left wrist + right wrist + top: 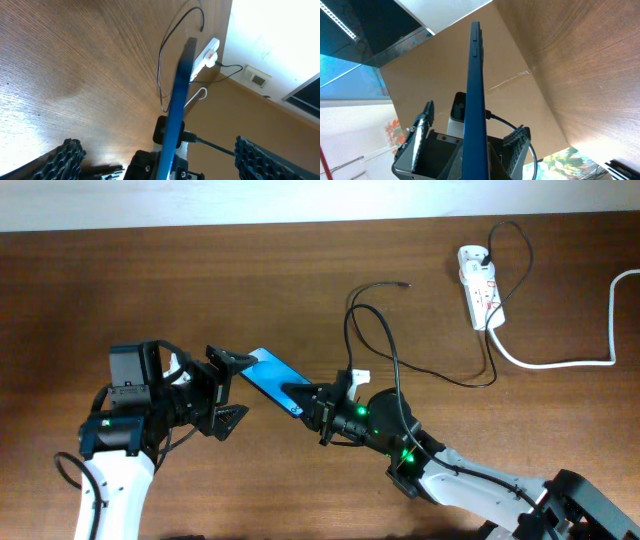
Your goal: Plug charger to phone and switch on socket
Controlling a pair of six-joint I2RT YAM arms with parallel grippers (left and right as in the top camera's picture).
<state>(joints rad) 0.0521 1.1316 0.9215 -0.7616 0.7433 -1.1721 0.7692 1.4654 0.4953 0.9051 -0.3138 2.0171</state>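
The phone [268, 374] is held tilted on edge, left of centre. The right gripper [300, 402] is clamped on its near right end. The left gripper [234, 390] is spread wide around the other end (no contact visible).

Step in hand: steadying the phone. Next move: the left gripper closes, freeing the right to fetch the charger [385, 283] tip, which lies loose left of the socket [482, 290].

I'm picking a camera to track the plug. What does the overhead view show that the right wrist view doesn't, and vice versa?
Only overhead: the socket, the charger with its plug tip free, and the thick white cord. Only right wrist: the phone's side buttons, seen edge-on. Both: the phone and the open left end effector facing it.
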